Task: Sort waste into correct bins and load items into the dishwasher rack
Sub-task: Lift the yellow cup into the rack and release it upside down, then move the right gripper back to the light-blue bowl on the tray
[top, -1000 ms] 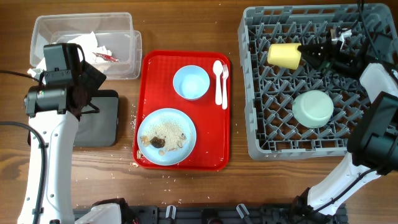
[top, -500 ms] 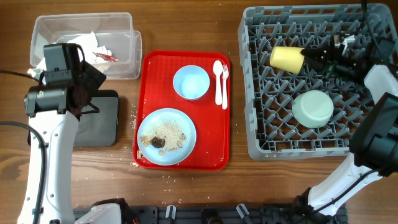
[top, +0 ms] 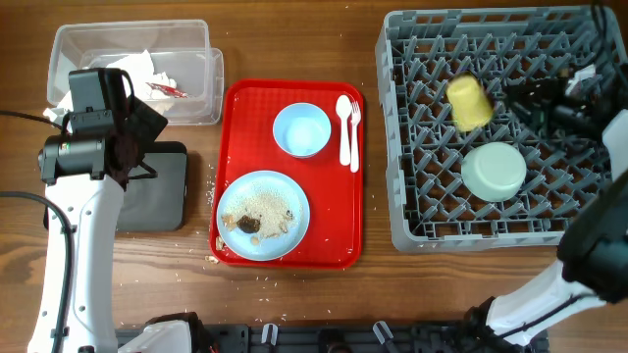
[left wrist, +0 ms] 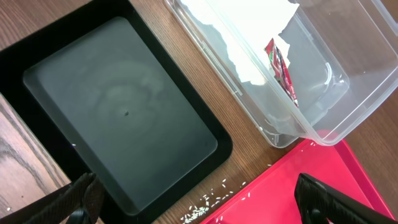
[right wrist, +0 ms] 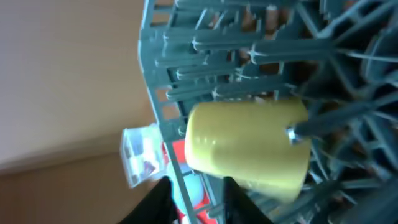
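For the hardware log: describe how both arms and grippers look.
The left arm has white tubular links, black joint housings and a black cable. The right arm is the same white-and-black build. The left gripper's fingers are black and tapered; the right gripper's fingers look dark, blurred.

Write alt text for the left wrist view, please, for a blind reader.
A shallow black tray lies beside a clear tub holding a white napkin and red wrapper; rice grains dot the wood by a red tray.
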Robot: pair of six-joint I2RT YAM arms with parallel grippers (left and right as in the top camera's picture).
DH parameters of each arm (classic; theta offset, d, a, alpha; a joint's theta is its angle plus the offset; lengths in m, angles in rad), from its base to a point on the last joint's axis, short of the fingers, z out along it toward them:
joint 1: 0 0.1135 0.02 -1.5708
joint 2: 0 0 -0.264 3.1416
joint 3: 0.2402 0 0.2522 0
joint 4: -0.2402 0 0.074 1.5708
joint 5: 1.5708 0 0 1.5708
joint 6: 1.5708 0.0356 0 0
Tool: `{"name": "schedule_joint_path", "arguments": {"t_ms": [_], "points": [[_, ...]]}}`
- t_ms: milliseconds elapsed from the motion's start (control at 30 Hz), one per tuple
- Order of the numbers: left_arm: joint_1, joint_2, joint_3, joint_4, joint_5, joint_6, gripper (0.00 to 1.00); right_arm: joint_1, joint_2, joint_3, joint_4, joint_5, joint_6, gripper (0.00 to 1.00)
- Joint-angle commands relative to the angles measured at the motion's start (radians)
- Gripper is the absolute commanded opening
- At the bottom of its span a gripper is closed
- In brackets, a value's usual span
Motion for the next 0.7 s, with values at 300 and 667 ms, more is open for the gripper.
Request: {"name": "schedule_joint_path", "arguments": {"t_ms": [300,667], "points": [[0.003,-0.006,0.000,0.000,-0.023,0.005,1.00,0.357,-0.210,0.064,-0.025,0.610,-0.025,0.09],[0.003,-0.006,0.000,0.000,-0.023,0.005,0.99,0.533,-0.038,0.064,0.058,1.105,0.053,0.08]]}}
